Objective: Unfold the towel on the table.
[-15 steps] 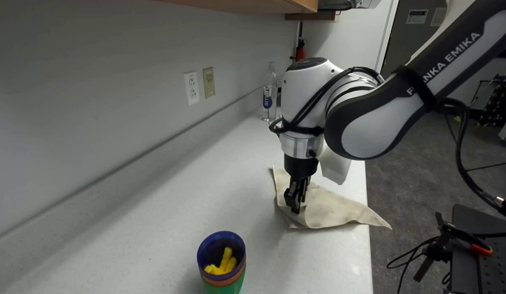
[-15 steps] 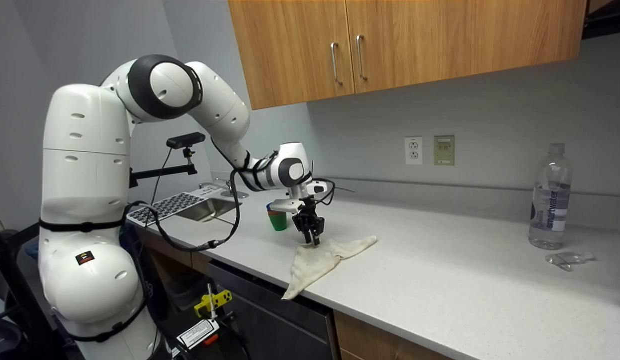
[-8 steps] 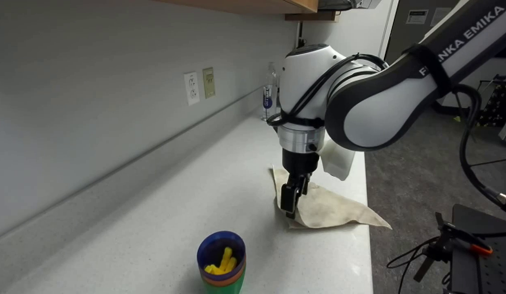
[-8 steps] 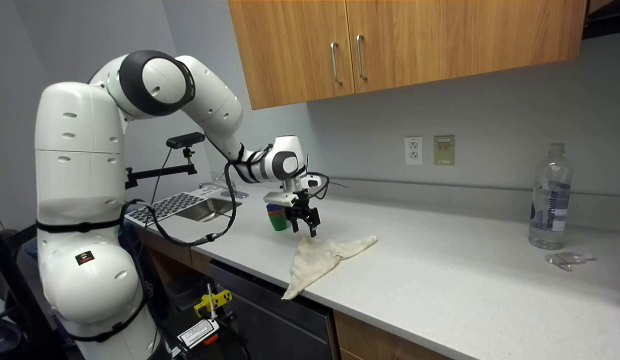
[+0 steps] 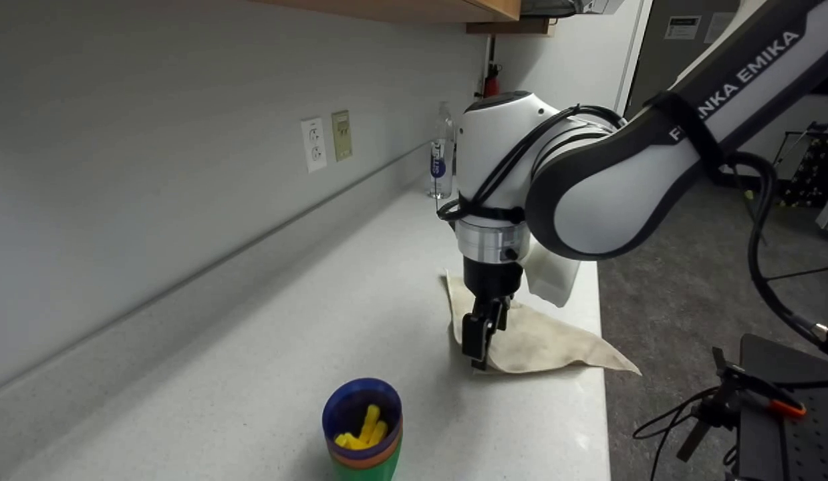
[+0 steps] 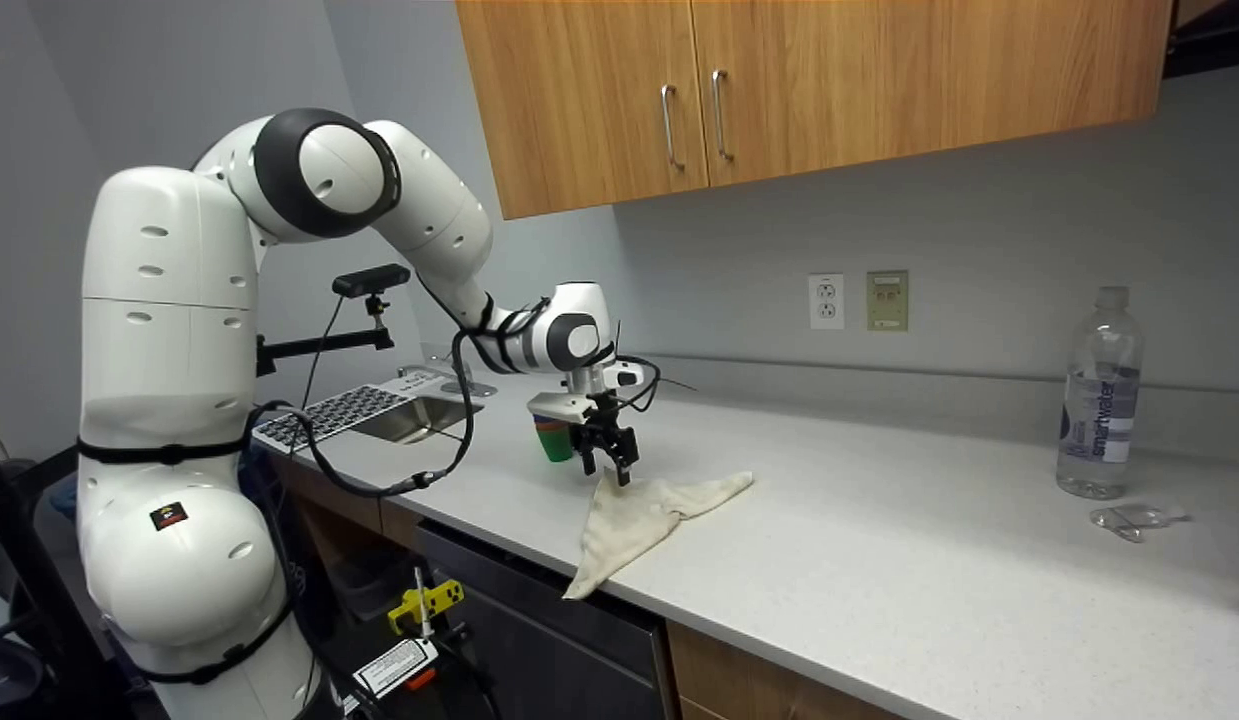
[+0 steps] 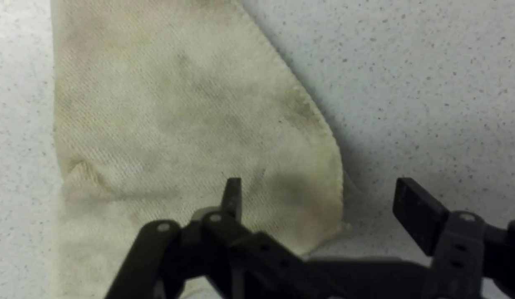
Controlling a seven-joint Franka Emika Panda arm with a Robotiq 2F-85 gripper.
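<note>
- Your gripper (image 7: 319,199) points down with its two fingers wide apart from each other.
- In the wrist view you see one finger above the towel (image 6: 629,520) and the other finger above the bare table (image 6: 879,560); the curved hem of the towel runs between them.
- Whether a fingertip touches the towel, you cannot tell from these views.
- Your towel, beige with faint brownish stains, lies at the front edge of the table, which is the long edge away from the wall (image 6: 979,230). One corner of it reaches out past this edge, as you see in both exterior views.
- It is not yet spread flat: in an exterior view you have two pointed flaps, one toward the front edge, one toward the end with the bottle (image 6: 1099,415).
- Between the towel and the sink (image 6: 411,422), you find a stack of cups (image 5: 363,461), blue on top, then orange, then green; yellow pieces (image 5: 370,424) are inside the top cup.
- The bottle stands upright toward the back edge of the table, well apart from the towel, and a small clear thing (image 6: 1139,518) lies just beside it; what this thing is, you cannot tell.
</note>
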